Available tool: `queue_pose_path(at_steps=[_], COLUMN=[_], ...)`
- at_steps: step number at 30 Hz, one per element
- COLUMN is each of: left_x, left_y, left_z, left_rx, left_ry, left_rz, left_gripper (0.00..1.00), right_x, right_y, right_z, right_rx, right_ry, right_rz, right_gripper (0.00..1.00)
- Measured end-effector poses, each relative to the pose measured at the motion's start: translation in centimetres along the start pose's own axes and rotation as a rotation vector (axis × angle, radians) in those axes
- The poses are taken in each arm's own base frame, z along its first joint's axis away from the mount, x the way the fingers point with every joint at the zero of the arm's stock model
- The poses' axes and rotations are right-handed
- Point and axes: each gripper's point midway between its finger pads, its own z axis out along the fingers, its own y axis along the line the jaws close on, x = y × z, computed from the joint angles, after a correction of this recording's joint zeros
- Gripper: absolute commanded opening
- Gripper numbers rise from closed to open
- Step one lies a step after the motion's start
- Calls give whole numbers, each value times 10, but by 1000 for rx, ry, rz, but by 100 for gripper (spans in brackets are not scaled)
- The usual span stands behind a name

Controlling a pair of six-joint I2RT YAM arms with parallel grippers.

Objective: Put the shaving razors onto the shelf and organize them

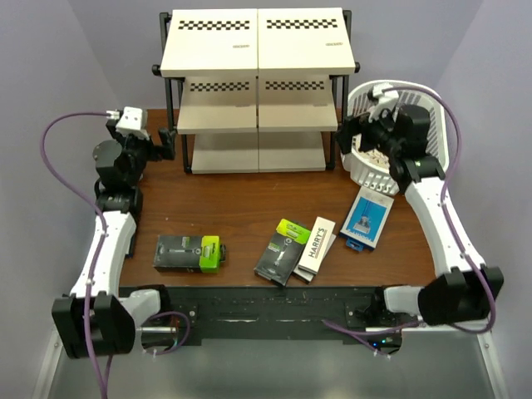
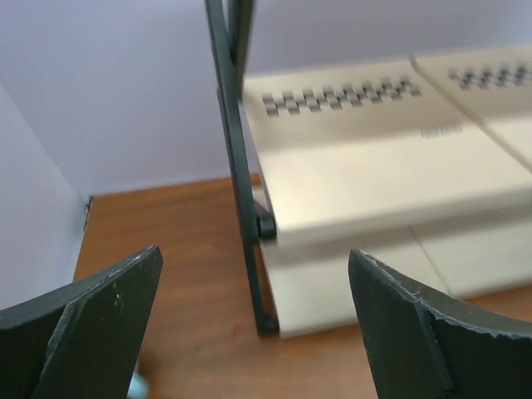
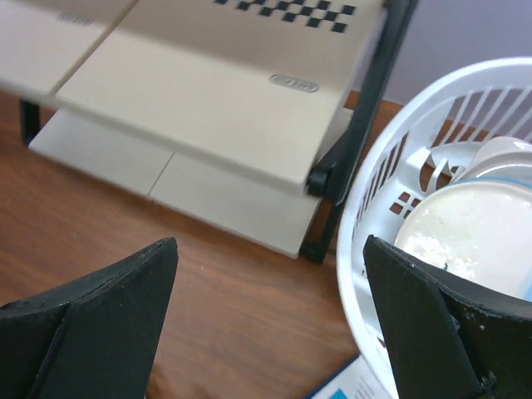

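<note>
The shelf (image 1: 258, 58) stands at the back of the table with all three boards bare. It also shows in the left wrist view (image 2: 374, 158) and the right wrist view (image 3: 208, 100). The razor boxes lie on the table in front of it: a black box with a lime-green end (image 1: 189, 252) at front left, another black-and-green box (image 1: 283, 249) at centre, a white HARRY'S box (image 1: 317, 245) beside it, and a blue-and-white box (image 1: 368, 218) at right. My left gripper (image 1: 165, 143) (image 2: 253, 253) is open and empty by the shelf's left leg. My right gripper (image 1: 347, 138) (image 3: 270, 243) is open and empty by the shelf's right leg.
A white plastic basket (image 1: 445, 116) stands right of the shelf, close to my right gripper. In the right wrist view the basket (image 3: 366, 208) holds a white plate (image 3: 474, 224). A corner of the blue-and-white box (image 3: 345, 386) shows below it.
</note>
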Motion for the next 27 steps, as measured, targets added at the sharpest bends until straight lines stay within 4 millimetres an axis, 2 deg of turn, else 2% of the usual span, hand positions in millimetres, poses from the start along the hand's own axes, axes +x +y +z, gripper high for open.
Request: queue_pose_path(at_steps=[2,4,7,9,10,14,18,21,23,27], left_x=[7,17,34,47,55,87,118,147,170,208], left_y=[-2,3,17,23,23,11,-9,-14,-21,-45], left_z=[-17,-34,-53,-64,-70,-96,-126,-155,-174,-211], left_rx=[26,27,-7,-29,-38,-64,-104,-175,-208,-222], left_ry=[68,157,301,385,430,588,689,775,849,1027], left_rz=[27,47,31,-9,-41,-233,-441,-581,-669,-782], left_gripper=[99,98,94,92,91,88,87,87,87,82], right_x=[8,21,48,67,80,127,164,175,176,180], right_y=[18,47,113,150,169,222,262,289,308,345], right_z=[-19,-30,-36,-35,-31,-14,9,28,44,72], right_rx=[-60,-144,-352,-471,-534,-683,-761,-781,-792,-819], right_ry=[11,41,101,149,178,295,386,412,407,392], right_rz=[-61,-123,-222,-265,-293,-352,-351,-299,-257,-204], right_gripper=[95,94,91,90,91,91,93,93,93,93])
